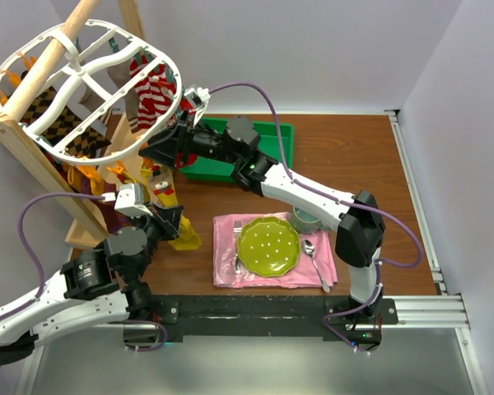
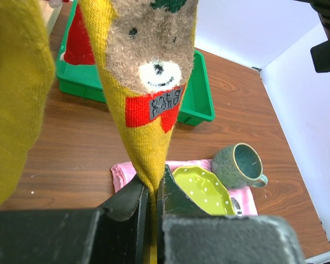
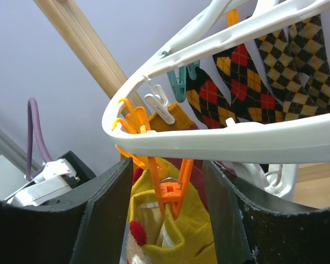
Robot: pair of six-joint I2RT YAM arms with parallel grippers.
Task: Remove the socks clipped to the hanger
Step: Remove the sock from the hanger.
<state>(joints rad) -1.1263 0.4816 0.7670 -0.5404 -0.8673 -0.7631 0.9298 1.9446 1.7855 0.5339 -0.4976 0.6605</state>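
Up at about 10 o'clock in the overhead view, the white hanger (image 1: 81,72) is hooked on the pole of a wooden rack (image 1: 16,136), tilted, with socks clipped around it. A red-and-white striped sock (image 1: 152,90) dangles at its 3 o'clock side, and the dark argyle socks (image 1: 53,111) hang under the 8 o'clock part.

The right claw (image 3: 168,165) is up under the hanger's rim at roughly its 5 o'clock edge. From its own camera the two fingers stand apart on either side of an orange clip (image 3: 170,192), with a gap on both sides, so it's wide and not gripping anything. That clip hangs from the rim and bites the cuff of the yellow sock (image 3: 181,242). A teal clip (image 3: 179,82) and a white one sit a bit further along toward 12 o'clock.

The left claw (image 2: 152,187) is pinched tight on the lower end of the same yellow sock, the one with a fuzzy bear face on it. The sock runs straight up out of the jaws toward 12 o'clock.

On the table: green bin (image 1: 272,136) at 12 o'clock with something red in it (can't tell what), and a pink napkin (image 1: 230,263) near 6 o'clock with a green dotted plate (image 1: 267,245), fork (image 1: 237,239) and spoon (image 1: 313,255) on it. There's a mug (image 1: 305,220) just at the plate's 1 o'clock.
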